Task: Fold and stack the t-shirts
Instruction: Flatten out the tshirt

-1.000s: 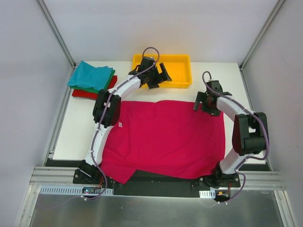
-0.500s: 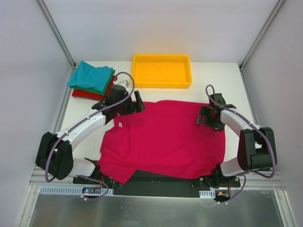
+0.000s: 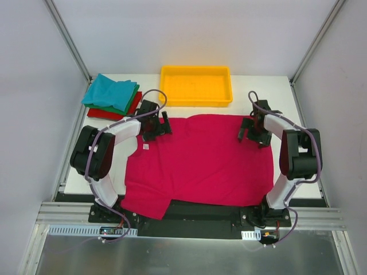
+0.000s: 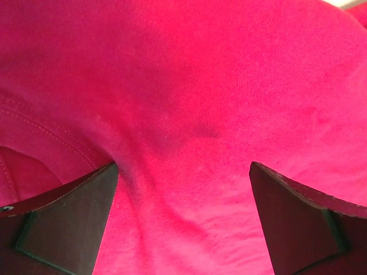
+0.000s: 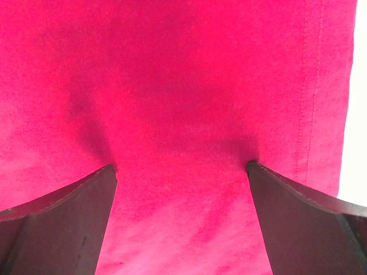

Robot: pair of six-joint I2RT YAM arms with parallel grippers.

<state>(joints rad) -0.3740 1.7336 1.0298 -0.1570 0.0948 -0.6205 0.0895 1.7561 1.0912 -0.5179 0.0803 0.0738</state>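
The magenta t-shirt (image 3: 200,163) is being pressed toward the far edge of the table (image 3: 278,90) by the left gripper (image 3: 159,127) and the right gripper (image 3: 252,132), with both jaws being held wide.

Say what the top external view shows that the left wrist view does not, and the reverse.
Only the top view: the yellow tray, the stack of folded shirts, the right end effector, and the whole outline of the pink shirt with its white label.
Only the left wrist view: a stitched seam close up and the cloth's weave between the dark fingers.
Both: the pink shirt, with the left end effector open at it.
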